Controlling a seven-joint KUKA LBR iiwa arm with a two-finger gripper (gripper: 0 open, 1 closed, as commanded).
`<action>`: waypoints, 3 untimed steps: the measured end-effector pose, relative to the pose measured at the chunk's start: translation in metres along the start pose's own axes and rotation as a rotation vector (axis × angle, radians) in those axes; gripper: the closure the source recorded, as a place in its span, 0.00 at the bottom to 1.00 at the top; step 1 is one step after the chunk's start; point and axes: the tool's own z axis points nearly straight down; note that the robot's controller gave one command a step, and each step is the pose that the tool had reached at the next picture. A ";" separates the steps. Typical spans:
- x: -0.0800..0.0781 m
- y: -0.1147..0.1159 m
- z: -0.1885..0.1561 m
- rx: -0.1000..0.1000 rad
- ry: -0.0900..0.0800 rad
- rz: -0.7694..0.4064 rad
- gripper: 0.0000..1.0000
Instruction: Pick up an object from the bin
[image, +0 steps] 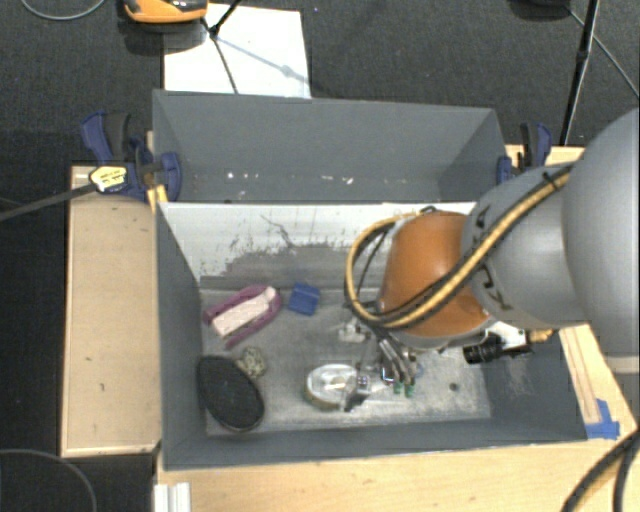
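Pincer (366, 384) sits low in the bin (320, 140) beside a round silvery disc (330, 384), clenched or released I cannot tell, nothing apparently lifted yet.

One camera above bin (320, 150); slightly oblique; near

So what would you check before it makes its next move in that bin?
1. Gripper low over the bin floor, right beside the round silvery thing: ok.
2. Grip on that round thing: cannot tell.
3. Neighbours out of the way: ok. The blue block, purple-and-white thing and black oval thing all lie apart, to the view's left.
4. Gripper away from the walls of the bin: ok.
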 end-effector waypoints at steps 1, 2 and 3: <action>0.008 0.017 0.001 0.001 0.003 0.152 0.00; 0.012 0.015 0.028 -0.001 0.001 0.212 0.00; 0.011 0.015 0.027 0.000 0.002 0.212 0.00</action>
